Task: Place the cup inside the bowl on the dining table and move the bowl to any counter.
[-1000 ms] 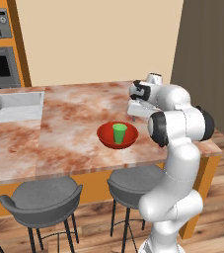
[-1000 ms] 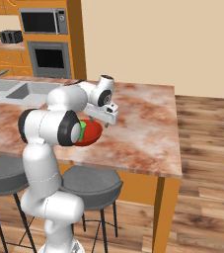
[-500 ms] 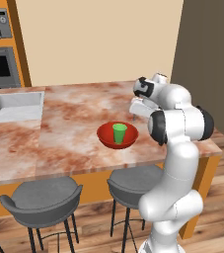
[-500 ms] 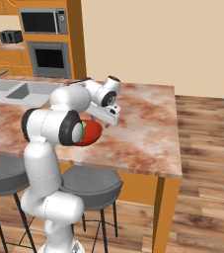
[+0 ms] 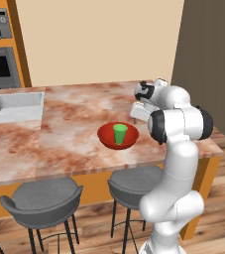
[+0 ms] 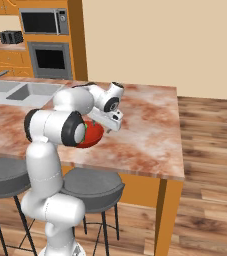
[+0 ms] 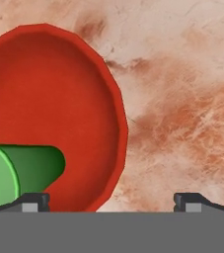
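**Cup upright in the bowl, jaws spread beside it**

The green cup (image 5: 120, 134) stands upright inside the red bowl (image 5: 107, 137), its long axis vertical and its wider open mouth facing up. In the hand view the cup (image 7: 19, 170) sits toward one side of the bowl's hollow (image 7: 59, 99), not at its centre. The bowl rests flat, rim level, on the pinkish-brown marbled desk (image 5: 69, 129), near the front edge above the grey stools (image 5: 42, 198).

The gripper (image 5: 138, 113) hangs just beside the bowl on its right, its jaws spread wide and holding nothing; one tip lines up with the bowl's rim and the other with bare marble.

A grey sink (image 5: 12, 105) is set into the desk well to the left. The desk's base is orange. Behind stand a cream wall, an orange cabinet column with a built-in oven (image 6: 49, 59) and microwave (image 6: 42, 21), and the floor is wood plank (image 6: 210, 150).
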You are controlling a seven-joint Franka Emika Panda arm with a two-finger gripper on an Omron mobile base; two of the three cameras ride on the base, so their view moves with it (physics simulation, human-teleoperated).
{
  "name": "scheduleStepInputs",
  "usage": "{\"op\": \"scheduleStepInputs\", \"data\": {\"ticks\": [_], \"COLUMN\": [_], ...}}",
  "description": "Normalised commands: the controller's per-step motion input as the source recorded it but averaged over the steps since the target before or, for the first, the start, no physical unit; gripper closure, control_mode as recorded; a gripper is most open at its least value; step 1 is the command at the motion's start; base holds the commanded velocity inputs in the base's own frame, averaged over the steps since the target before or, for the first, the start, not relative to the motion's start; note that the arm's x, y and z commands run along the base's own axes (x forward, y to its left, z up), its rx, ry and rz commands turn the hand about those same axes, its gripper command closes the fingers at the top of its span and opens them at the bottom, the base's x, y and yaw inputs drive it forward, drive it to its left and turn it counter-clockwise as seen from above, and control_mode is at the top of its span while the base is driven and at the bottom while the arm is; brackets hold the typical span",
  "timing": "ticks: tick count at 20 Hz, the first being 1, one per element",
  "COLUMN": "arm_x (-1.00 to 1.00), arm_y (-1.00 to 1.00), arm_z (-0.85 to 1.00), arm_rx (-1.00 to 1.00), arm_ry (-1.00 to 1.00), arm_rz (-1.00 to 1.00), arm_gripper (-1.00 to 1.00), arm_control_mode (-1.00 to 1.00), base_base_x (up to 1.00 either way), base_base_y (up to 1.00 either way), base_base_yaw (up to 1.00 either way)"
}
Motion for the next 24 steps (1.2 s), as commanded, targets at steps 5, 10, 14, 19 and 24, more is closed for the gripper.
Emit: {"op": "scheduleStepInputs", "data": {"ticks": [5, 10, 14, 19, 24], "arm_x": [0.04, 0.07, 0.14, 0.11, 0.01], "arm_y": [0.00, 0.00, 0.00, 0.00, 0.00], "arm_z": [-0.18, -0.05, -0.11, -0.07, -0.03], "arm_rx": [0.01, 0.01, 0.00, 0.01, 0.02], "arm_ry": [0.00, 0.00, 0.00, 0.00, 0.00], "arm_rz": [0.06, 0.06, 0.06, 0.07, 0.08], "arm_gripper": [-1.00, -1.00, -1.00, -1.00, -1.00], "arm_control_mode": [-1.00, -1.00, -1.00, -1.00, -1.00], "base_base_x": [0.00, 0.00, 0.00, 0.00, 0.00], "base_base_y": [0.00, 0.00, 0.00, 0.00, 0.00], "base_base_yaw": [0.00, 0.00, 0.00, 0.00, 0.00]}}
